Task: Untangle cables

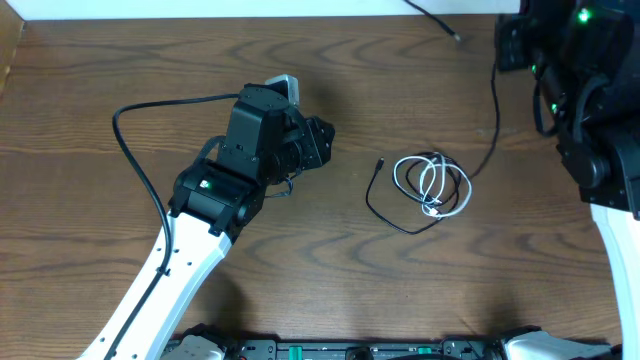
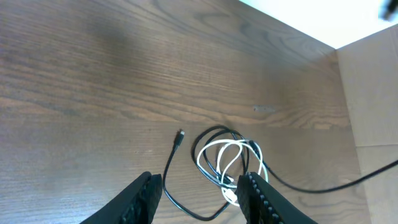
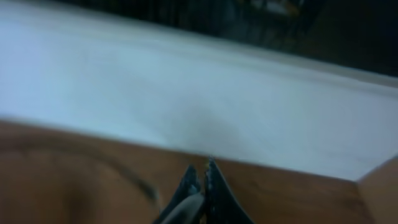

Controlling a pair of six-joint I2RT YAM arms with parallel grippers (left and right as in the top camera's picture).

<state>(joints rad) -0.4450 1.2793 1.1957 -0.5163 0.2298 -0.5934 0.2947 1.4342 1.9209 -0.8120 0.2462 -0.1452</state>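
Where cables (image 1: 432, 186) knot | black plug (image 1: 380, 161) points toward table (image 1: 100, 80) far edge

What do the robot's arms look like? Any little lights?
The left arm is white low down, then black and boxy, with a green light and a black cable looping beside it. The right arm is black too, with green lights. The left gripper has black ridged fingers.

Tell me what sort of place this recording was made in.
Most likely a robotics lab or test bench, not a home. A wood-grain table holds a small tangle of thin black and white cables, the left arm and right arm flank it, and plain boards edge the table.
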